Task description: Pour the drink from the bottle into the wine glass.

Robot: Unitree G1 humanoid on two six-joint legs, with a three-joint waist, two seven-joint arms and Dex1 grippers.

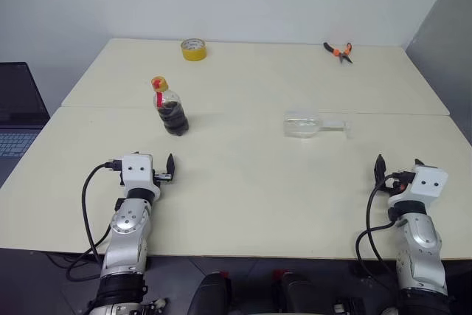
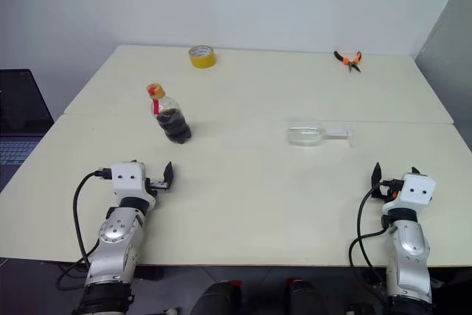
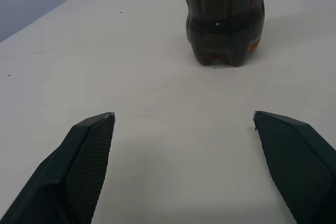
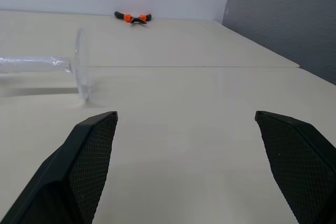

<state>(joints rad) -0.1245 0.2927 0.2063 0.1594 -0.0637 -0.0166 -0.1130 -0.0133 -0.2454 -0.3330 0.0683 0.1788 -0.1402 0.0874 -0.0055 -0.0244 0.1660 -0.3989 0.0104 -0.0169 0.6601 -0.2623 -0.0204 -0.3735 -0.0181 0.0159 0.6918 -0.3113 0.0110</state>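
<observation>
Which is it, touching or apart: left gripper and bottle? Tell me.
Apart. The left wrist view shows bare table between the open left gripper and the bottle.

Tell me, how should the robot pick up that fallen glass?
Probably by the stem, with the right gripper coming from the near side. The glass lies on its side, foot pointing right, and the thin stem fits between the open fingers more easily than the round bowl.

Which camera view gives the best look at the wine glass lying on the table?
The left eye view: the whole wine glass shows on its side, bowl, stem and foot. The right eye view shows the same. The right wrist view gives just stem and foot.
</observation>
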